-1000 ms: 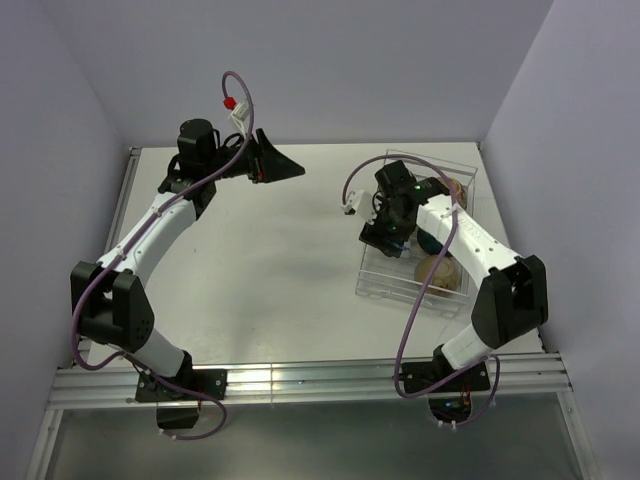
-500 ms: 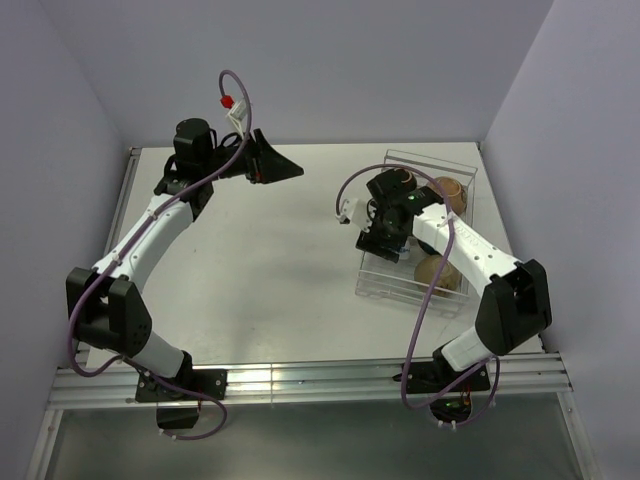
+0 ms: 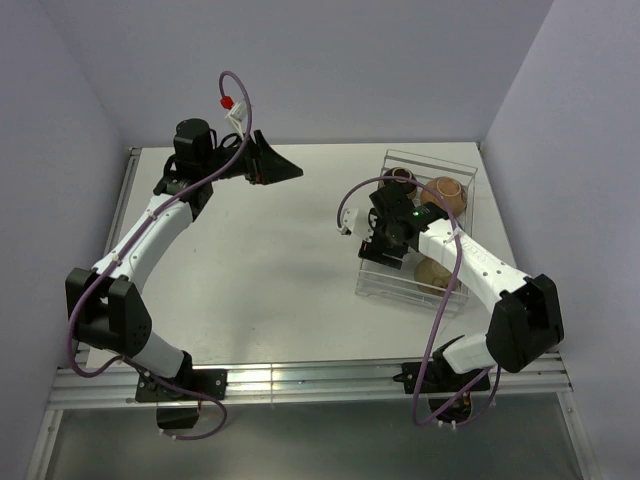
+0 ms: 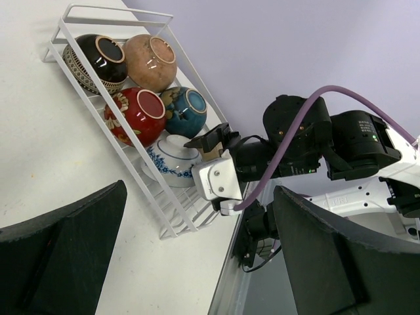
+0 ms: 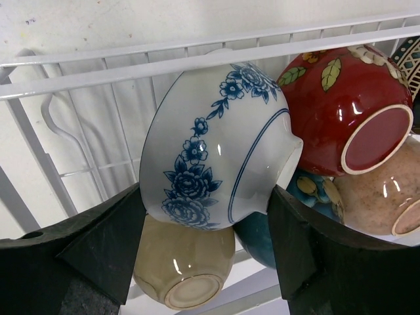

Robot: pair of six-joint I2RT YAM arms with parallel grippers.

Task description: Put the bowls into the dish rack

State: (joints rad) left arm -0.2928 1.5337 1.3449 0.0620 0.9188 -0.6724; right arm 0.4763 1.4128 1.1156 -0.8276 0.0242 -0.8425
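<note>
My right gripper is shut on the blue-patterned white bowl, one finger on each side of it, over the near left part of the dish rack. The bowl is tilted on its side, above the rack's ribs. A cream bowl, a teal bowl, a red bowl and a tan bowl lie around it in the rack. The left wrist view shows a black bowl at the rack's far end. My left gripper hangs open and holds nothing, at the table's far left.
The rack stands on the right of the white table, near the right wall. A metal rail runs along the table's near edge. My right arm's cable loops out to the rack's left.
My right arm has swung its wrist nearer along the rack's left side with the bowl still gripped, uncovering bowls at the rack's far end. The left arm has barely moved.
</note>
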